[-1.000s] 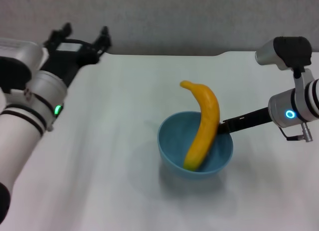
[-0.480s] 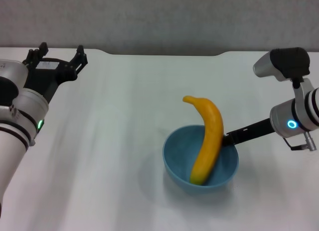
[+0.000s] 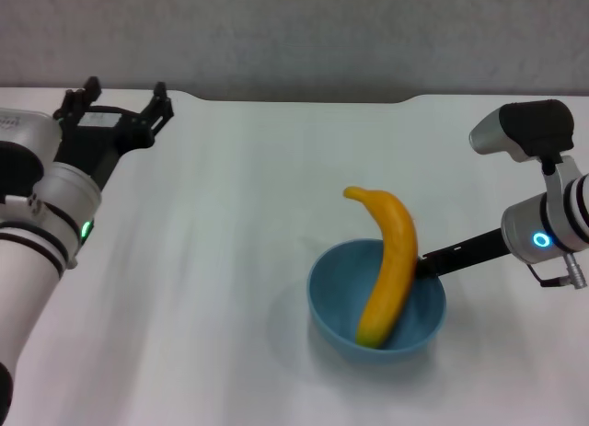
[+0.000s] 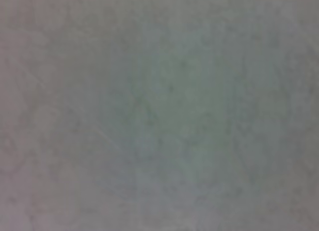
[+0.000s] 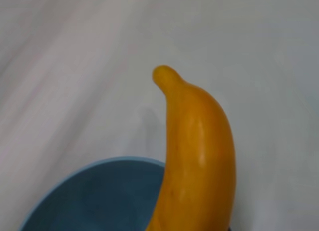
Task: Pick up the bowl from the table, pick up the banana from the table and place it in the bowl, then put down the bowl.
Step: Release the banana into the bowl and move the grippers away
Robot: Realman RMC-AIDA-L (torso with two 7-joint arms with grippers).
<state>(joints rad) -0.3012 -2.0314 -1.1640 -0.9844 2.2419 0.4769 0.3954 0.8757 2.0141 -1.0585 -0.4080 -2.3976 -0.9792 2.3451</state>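
Note:
The light-blue bowl (image 3: 336, 290) is near the middle right of the white table (image 3: 212, 260). The yellow-orange banana (image 3: 391, 260) stands in it, leaning on the far rim with its stem end up. My right gripper (image 3: 425, 264) comes in from the right and is shut on the bowl's right rim. The right wrist view shows the banana (image 5: 199, 156) rising out of the bowl (image 5: 99, 196) close up. My left gripper (image 3: 120, 98) is open and empty at the table's far left edge, far from the bowl. The left wrist view shows only a blurred grey surface.
A grey wall (image 3: 294, 30) runs behind the table, and the table's far edge has a shallow notch (image 3: 304, 100). My left arm (image 3: 37, 233) lies over the left side of the table. Bare tabletop lies between the bowl and the left arm.
The bowl with the banana in it has moved right and toward me in the right gripper. The left arm has drawn back to the left, its gripper still open.

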